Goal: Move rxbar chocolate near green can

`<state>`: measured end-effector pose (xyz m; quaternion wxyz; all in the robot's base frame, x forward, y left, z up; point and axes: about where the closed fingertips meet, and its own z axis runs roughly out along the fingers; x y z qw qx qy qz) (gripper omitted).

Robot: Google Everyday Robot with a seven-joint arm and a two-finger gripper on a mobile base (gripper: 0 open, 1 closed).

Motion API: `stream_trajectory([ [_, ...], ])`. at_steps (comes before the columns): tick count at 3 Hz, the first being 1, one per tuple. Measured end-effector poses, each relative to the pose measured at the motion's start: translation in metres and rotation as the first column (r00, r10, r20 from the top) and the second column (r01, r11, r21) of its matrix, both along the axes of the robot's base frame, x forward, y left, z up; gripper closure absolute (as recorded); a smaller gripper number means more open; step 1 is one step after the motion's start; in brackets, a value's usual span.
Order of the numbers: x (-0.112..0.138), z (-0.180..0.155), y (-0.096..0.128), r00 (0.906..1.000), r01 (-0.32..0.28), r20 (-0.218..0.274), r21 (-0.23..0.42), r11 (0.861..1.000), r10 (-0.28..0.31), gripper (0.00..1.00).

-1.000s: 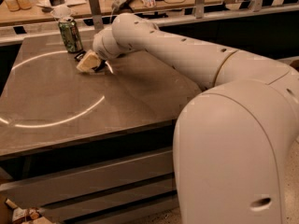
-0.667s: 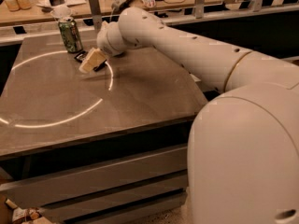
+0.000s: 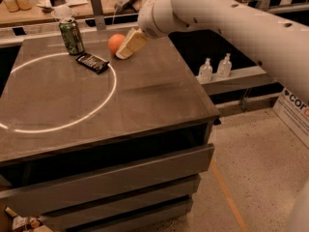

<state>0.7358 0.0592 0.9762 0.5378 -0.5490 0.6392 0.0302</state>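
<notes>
The rxbar chocolate, a flat black wrapped bar, lies on the dark table just right of and in front of the green can, which stands upright at the table's back left. My gripper hangs above the table's back middle, right of the bar and apart from it, with nothing in it. It partly covers an orange fruit.
The dark grey table carries a bright ring of light on its left half. Drawers sit below its front edge. A cluttered wooden bench runs behind. Two small clear bottles stand on a low ledge to the right.
My arm has lifted and drawn back to the right, away from the can. The bar and the orange, hidden under the gripper before, now show on the table.
</notes>
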Motion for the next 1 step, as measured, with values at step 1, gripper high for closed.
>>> stream_trajectory([
  [1, -0.0005, 0.0033, 0.0018, 1.0000, -0.001, 0.004, 0.002, 1.000, 0.001, 0.00],
])
